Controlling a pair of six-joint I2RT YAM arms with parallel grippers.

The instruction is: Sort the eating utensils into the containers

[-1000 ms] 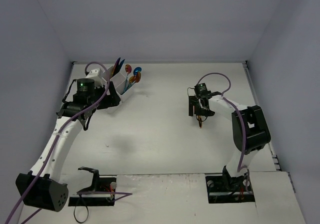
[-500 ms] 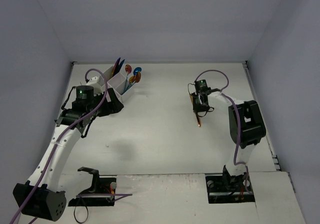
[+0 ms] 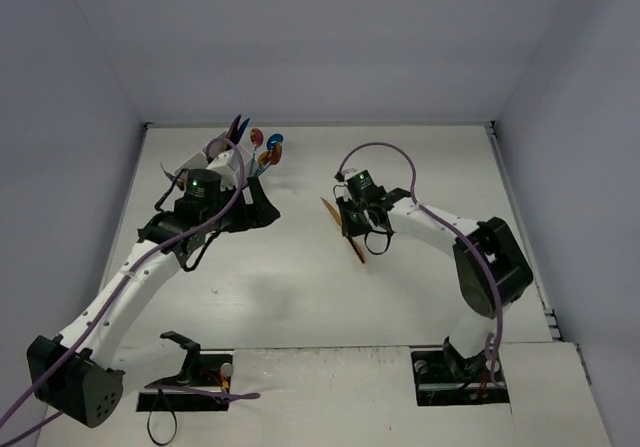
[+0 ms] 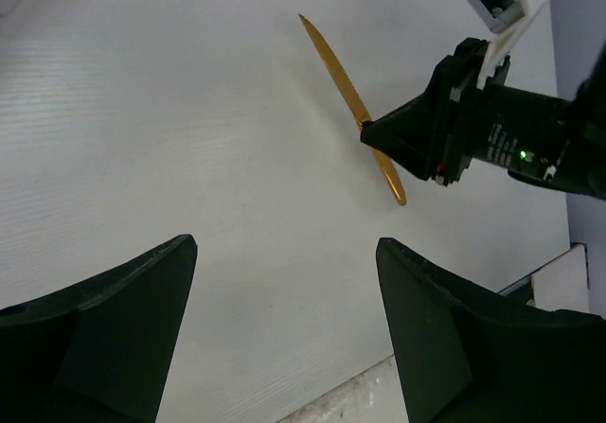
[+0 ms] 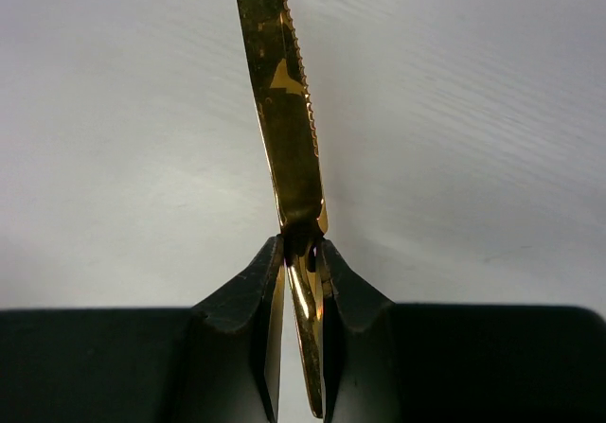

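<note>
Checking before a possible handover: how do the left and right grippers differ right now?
The right gripper is shut on the gold knife, pinching it where blade meets handle. The left gripper stands open and empty. The right gripper is mid-table, while the left gripper sits further left, pointed toward the knife. Both have black fingers and hang above the white table.

left gripper (image 4: 286, 245) wide, right gripper (image 5: 303, 245) pinched
</note>
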